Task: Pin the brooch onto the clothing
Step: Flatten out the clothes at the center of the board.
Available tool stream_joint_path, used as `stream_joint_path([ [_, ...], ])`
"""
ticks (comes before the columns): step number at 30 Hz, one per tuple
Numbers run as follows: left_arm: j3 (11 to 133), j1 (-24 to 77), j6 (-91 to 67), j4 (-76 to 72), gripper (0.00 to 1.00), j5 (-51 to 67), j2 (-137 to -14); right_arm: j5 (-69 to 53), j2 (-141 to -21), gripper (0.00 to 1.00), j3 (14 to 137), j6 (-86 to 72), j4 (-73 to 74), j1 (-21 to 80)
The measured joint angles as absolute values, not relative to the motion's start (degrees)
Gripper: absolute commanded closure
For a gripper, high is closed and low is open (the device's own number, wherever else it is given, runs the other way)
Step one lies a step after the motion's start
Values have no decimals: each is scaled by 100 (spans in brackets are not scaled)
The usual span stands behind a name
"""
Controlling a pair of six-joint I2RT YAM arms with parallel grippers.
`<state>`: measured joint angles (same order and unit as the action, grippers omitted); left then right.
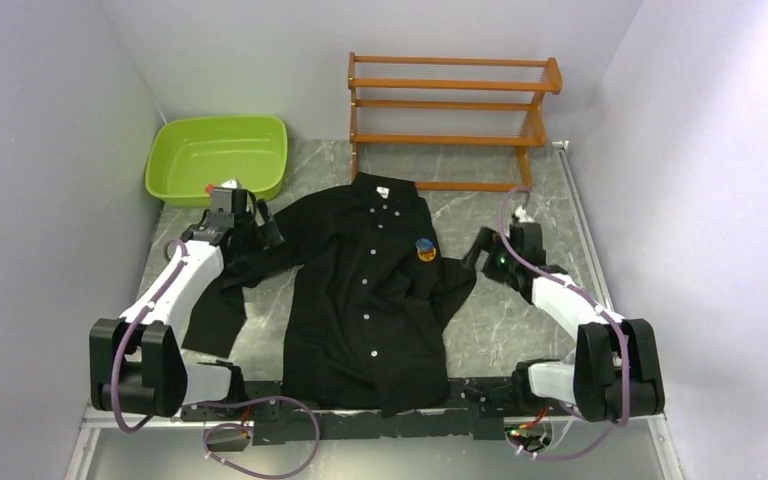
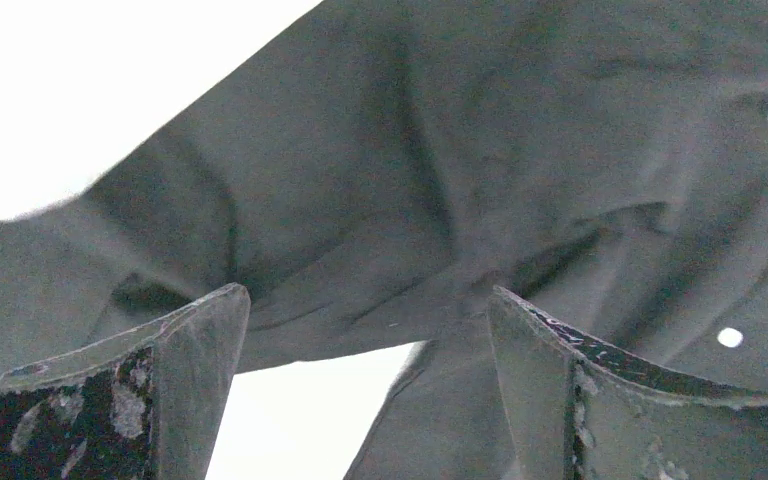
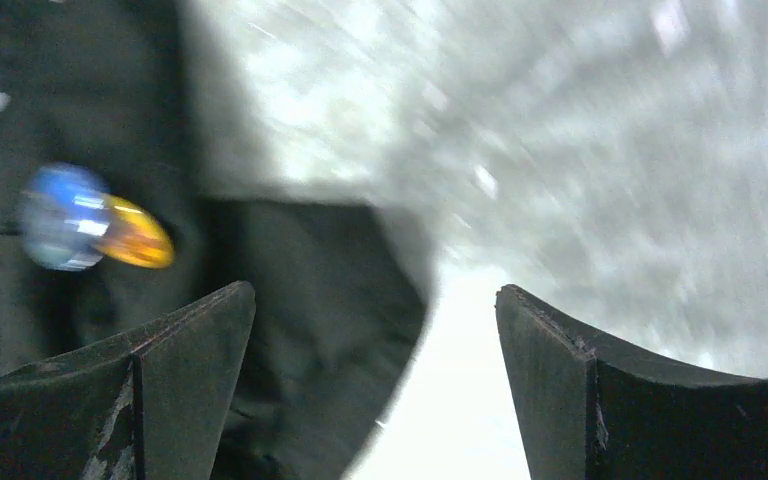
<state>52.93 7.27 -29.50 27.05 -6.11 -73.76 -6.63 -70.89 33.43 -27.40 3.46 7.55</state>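
Observation:
The black button-up shirt (image 1: 370, 290) lies flat on the table, collar and white label toward the rack. The orange-amber brooch (image 1: 427, 253) with a blue round part sits on the shirt's chest, right of the buttons. It also shows blurred in the right wrist view (image 3: 135, 235), left of the fingers. My left gripper (image 1: 265, 228) is open and empty over the shirt's left sleeve (image 2: 360, 230). My right gripper (image 1: 480, 248) is open and empty just above the shirt's right sleeve edge (image 3: 300, 330), to the right of the brooch.
A green plastic basin (image 1: 218, 158) stands at the back left, close behind the left gripper. A wooden rack (image 1: 450, 110) stands at the back centre. Grey walls close in on both sides. Marble tabletop (image 1: 520, 320) shows to the right of the shirt.

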Motion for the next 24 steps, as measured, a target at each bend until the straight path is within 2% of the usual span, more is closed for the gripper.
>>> stream_joint_path([
  [4, 4873, 309, -3415, 2941, 6, -646, -7376, -998, -7087, 13, 2735, -3087, 370, 152],
  [7, 4805, 10, -3728, 3164, 6, -633, -7478, -1350, -7402, 29, 2735, -3253, -30, 36],
  [11, 4799, -220, -4021, 3238, 6, -548, -7929, -2093, -7985, 38, 2735, -3507, -873, 10],
  [15, 4589, -388, -4289, 3092, 14, -355, -8193, -2480, -8221, 44, 2735, -3728, -1127, 10],
  [17, 4429, -495, -4410, 3039, 23, -268, -8232, -2578, -8250, 53, 2731, -3778, -1098, 8],
  [21, 4359, -679, -4569, 2921, 49, -191, -8298, -2674, -8261, 96, 2613, -3815, -998, 16],
  [22, 4357, -735, -4613, 2886, 55, -165, -8329, -2689, -8278, 100, 2569, -3846, -956, 19],
  [24, 4309, -904, -4678, 2711, 84, -32, -8374, -2733, -8331, 100, 2539, -3885, -875, 19],
])
